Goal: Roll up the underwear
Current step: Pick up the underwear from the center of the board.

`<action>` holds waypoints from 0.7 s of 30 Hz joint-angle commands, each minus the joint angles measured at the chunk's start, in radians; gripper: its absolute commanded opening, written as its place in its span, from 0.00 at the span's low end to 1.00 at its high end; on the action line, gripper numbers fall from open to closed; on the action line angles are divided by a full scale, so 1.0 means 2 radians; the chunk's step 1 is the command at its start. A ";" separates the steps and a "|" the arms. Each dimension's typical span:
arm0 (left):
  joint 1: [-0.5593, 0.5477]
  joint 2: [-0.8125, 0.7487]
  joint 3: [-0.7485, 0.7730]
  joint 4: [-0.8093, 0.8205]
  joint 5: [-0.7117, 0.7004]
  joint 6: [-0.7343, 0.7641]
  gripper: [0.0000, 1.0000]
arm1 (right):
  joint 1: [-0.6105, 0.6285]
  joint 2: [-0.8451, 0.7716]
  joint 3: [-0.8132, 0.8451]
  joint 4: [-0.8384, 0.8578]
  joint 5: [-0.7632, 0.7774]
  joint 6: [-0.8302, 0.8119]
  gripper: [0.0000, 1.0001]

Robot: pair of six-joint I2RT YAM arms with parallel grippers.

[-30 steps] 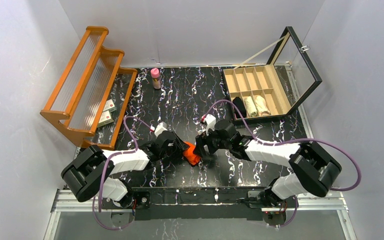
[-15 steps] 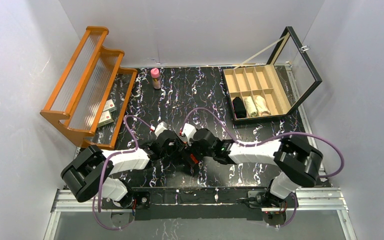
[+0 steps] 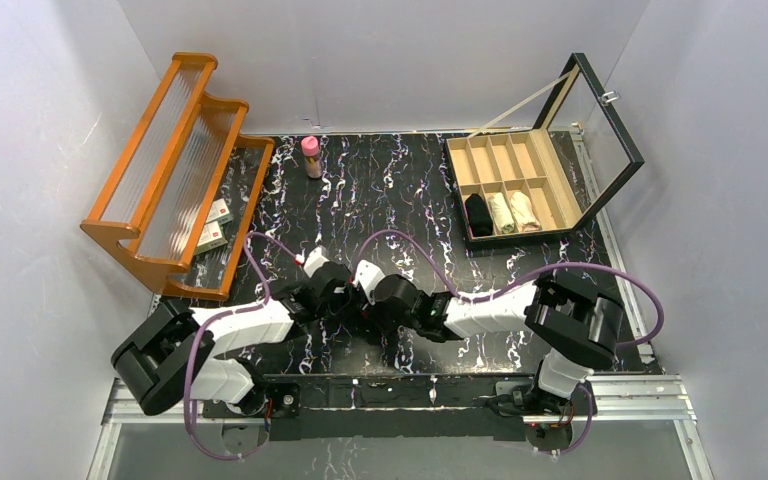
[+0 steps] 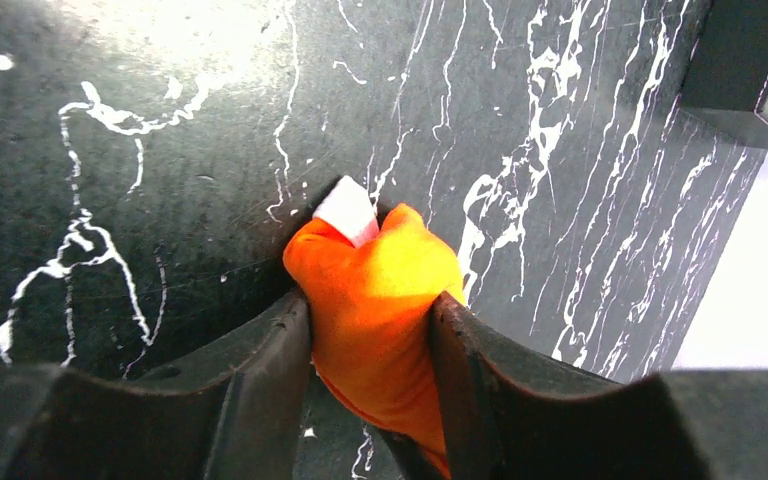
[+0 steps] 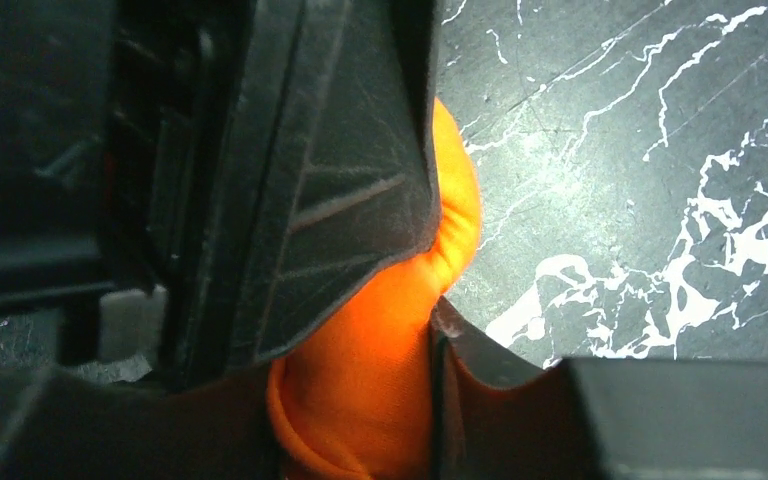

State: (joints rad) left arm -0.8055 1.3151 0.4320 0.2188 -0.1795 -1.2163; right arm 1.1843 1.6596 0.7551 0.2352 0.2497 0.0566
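The orange underwear (image 4: 380, 250) is bunched into a tight bundle, with a scrap of white trim at its far tip. It rests just above the black marbled table (image 4: 160, 120). My left gripper (image 4: 370, 305) is shut on it, one dark finger pressing each side. In the right wrist view the same orange underwear (image 5: 455, 220) fills the gap of my right gripper (image 5: 355, 390), which is shut on it beside the left gripper's finger (image 5: 340, 180). From above, the left gripper (image 3: 345, 300) and right gripper (image 3: 372, 308) meet near the table's front and hide the cloth.
A wooden box (image 3: 560, 195) with an open glass lid stands at the back right, with a black roll and two pale rolls of cloth in its compartments. At the left leans an orange wooden rack (image 3: 175, 160) with small boxes in it. A pink-capped bottle (image 3: 311, 155) stands at the back.
The right gripper has swung left to meet the left gripper and narrowed onto the orange bundle. The cloth, visible from above a second ago, is now covered. The left arm barely shifted.
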 commanded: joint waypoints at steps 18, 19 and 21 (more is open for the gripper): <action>0.028 -0.217 0.000 -0.259 -0.109 -0.002 0.91 | -0.122 -0.142 -0.029 -0.084 -0.017 0.063 0.01; 0.028 -0.223 0.003 -0.263 -0.109 0.001 0.91 | -0.139 -0.154 -0.020 -0.096 -0.020 0.053 0.01; 0.028 -0.228 0.009 -0.270 -0.109 0.009 0.91 | -0.177 -0.169 0.004 -0.124 -0.021 0.023 0.01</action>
State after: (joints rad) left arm -0.7544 0.8894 0.4145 -0.2230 -0.3370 -1.2377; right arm 0.9405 1.4078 0.6762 0.0879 0.2485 0.1711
